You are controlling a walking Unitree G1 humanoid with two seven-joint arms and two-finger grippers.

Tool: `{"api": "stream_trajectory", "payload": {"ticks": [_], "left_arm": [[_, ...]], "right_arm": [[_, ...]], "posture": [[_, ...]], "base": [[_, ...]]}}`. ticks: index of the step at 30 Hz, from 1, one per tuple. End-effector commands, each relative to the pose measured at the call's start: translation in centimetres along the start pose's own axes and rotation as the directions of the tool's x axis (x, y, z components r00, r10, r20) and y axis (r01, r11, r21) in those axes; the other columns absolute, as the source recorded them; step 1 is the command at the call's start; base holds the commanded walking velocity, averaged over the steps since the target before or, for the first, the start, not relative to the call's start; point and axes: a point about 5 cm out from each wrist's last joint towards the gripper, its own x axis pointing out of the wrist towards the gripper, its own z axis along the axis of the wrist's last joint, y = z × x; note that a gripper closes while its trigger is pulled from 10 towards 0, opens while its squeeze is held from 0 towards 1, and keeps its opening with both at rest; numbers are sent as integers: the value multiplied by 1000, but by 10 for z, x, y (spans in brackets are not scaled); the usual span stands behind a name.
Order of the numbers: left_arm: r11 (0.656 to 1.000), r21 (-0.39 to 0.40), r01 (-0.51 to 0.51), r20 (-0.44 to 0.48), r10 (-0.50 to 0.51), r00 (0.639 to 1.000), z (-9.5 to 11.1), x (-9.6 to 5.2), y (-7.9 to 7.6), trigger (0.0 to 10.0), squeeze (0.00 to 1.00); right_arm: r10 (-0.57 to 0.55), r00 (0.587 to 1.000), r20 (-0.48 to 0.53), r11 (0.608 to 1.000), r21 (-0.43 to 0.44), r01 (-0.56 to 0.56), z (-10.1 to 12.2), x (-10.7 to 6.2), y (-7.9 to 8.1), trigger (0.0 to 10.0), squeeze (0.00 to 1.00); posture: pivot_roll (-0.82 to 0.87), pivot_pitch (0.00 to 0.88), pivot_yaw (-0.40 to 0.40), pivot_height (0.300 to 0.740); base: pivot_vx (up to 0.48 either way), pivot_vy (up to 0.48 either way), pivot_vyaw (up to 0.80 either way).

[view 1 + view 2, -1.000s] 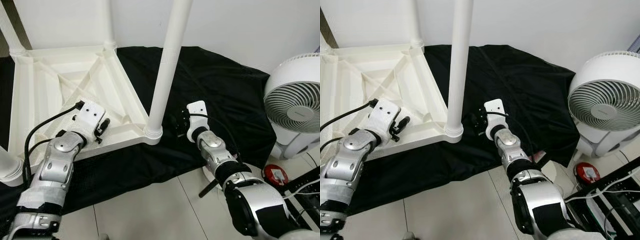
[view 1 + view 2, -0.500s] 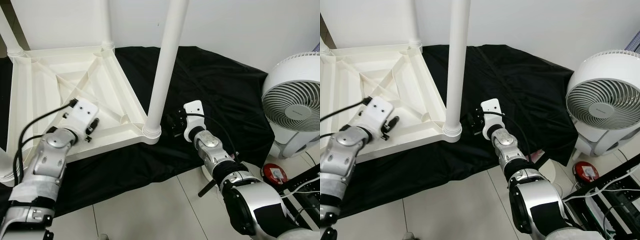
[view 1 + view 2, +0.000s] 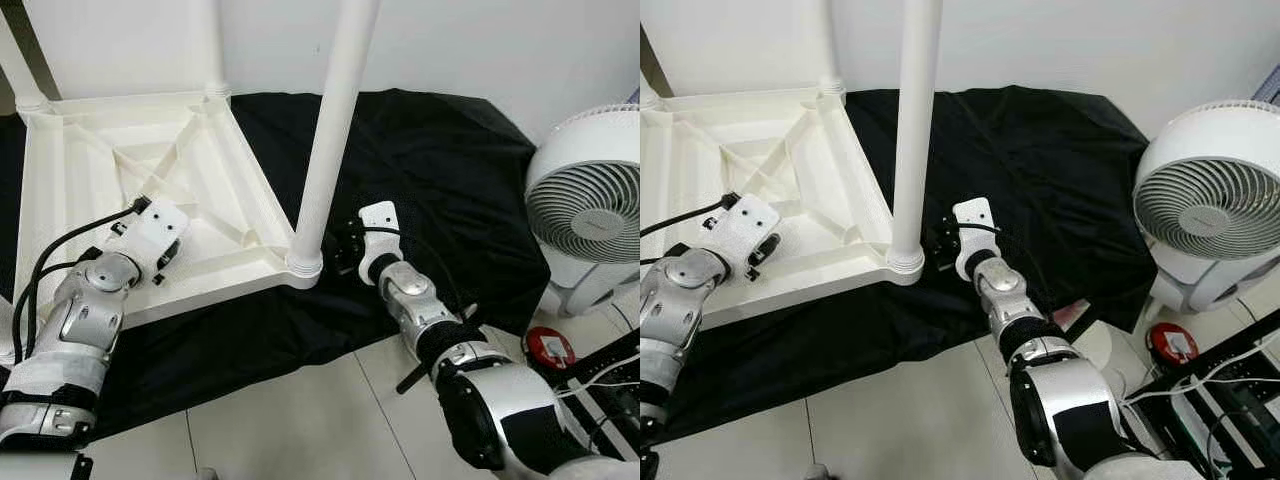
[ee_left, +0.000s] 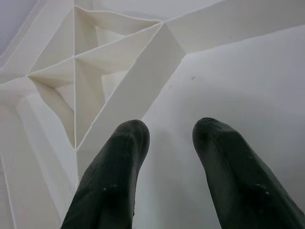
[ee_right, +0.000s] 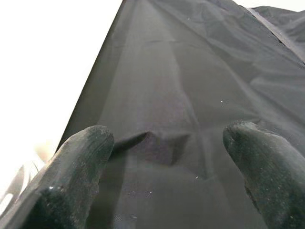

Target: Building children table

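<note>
A white plastic children's table point(image 3: 90, 170) lies upside down on a black cloth point(image 3: 430, 170), with its ribbed underside facing up. A long white leg point(image 3: 330, 130) stands in its near right corner socket point(image 3: 305, 265), and other legs rise at the far corners. My left gripper point(image 3: 160, 268) hovers over the underside near the front rim. Its fingers point(image 4: 119, 157) are apart with nothing between them, and the left gripper point(image 4: 169, 131) points at the ribs. My right gripper point(image 3: 345, 250) sits low over the cloth just right of the leg's base, open and empty, with the right gripper point(image 5: 169, 138) facing cloth.
A white round fan point(image 3: 590, 215) stands on the floor at the right. A small red object point(image 3: 550, 348) and white cables point(image 3: 610, 375) lie beside it. A white wall closes the back. Pale tiled floor point(image 3: 280, 420) runs in front of the cloth.
My left gripper has drawn back to the left along the table's front rim. The right gripper has edged a little closer to the leg's base.
</note>
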Motion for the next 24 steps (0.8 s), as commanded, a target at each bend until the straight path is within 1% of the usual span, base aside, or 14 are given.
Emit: {"api": "stream_trajectory", "payload": {"ticks": [1, 4, 6, 8, 10, 12, 13, 14, 15, 16, 19, 21, 23, 24], "left_arm": [[999, 33, -23, -50, 24, 998, -11, 0, -9, 10000, 0], [998, 67, 17, -58, -13, 998, -12, -3, -9, 10000, 0], [998, 67, 17, -58, -13, 998, -12, -3, -9, 10000, 0], [996, 79, 27, -64, -22, 998, -13, -4, -8, 10000, 0], [994, 100, 30, -82, -22, 996, -17, -8, -2, 10000, 0], [994, 100, 30, -82, -22, 996, -17, -8, -2, 10000, 0], [993, 116, 34, -100, -22, 995, -21, -14, 4, 10000, 0], [992, 119, 38, -106, -25, 994, -22, -16, 6, 10000, 0], [992, 119, 38, -106, -25, 994, -22, -16, 6, 10000, 0], [990, 129, 56, -118, -41, 992, -23, -20, 7, 10000, 0], [989, 136, 67, -124, -50, 991, -24, -21, 6, 10000, 0], [987, 136, 85, -140, -66, 988, -27, -24, 6, 10000, 0], [982, 144, 126, -182, -99, 978, -37, -30, 3, 10000, 0], [982, 144, 126, -182, -99, 978, -37, -30, 3, 10000, 0]], "right_arm": [[5, 1000, -28, 1000, 25, -4, -7, -2, 2, 10000, 0], [30, 999, -32, 999, 34, -29, -8, -1, 10, 10000, 0], [30, 999, -32, 999, 34, -29, -8, -1, 10, 10000, 0], [45, 998, -33, 998, 37, -44, -8, 0, 14, 10000, 0], [78, 996, -31, 996, 37, -77, -7, 2, 22, 10000, 0], [78, 996, -31, 996, 37, -77, -7, 2, 22, 10000, 0], [107, 994, -27, 994, 29, -106, -4, 4, 29, 10000, 0], [118, 993, -26, 993, 22, -118, -3, 5, 31, 10000, 0], [118, 993, -26, 993, 22, -118, -3, 5, 31, 10000, 0], [131, 991, -23, 991, 19, -130, -1, 6, 34, 10000, 0], [134, 991, -22, 991, 19, -133, -1, 6, 35, 10000, 0], [136, 991, -20, 991, 19, -135, 1, 7, 36, 10000, 0], [138, 990, -17, 990, 18, -137, 4, 9, 38, 10000, 0], [138, 990, -17, 990, 18, -137, 4, 9, 38, 10000, 0]], "posture": [[115, 91, -86, 740], [114, 96, -87, 740], [114, 96, -87, 740], [114, 96, -88, 740], [110, 100, -89, 740], [110, 100, -89, 740], [110, 103, -92, 740], [110, 103, -93, 740], [110, 103, -93, 740], [110, 105, -94, 740], [110, 105, -94, 740], [110, 108, -95, 740], [115, 111, -97, 740], [115, 111, -97, 740]], "base": [[0, 0, 0], [0, 0, 0], [0, 0, 0], [0, 0, 0], [0, 0, 0], [0, 0, 0], [0, 0, 0], [0, 0, 0], [0, 0, 0], [0, 0, 0], [0, 0, 0], [0, 0, 0], [0, 0, 0], [0, 0, 0]]}}
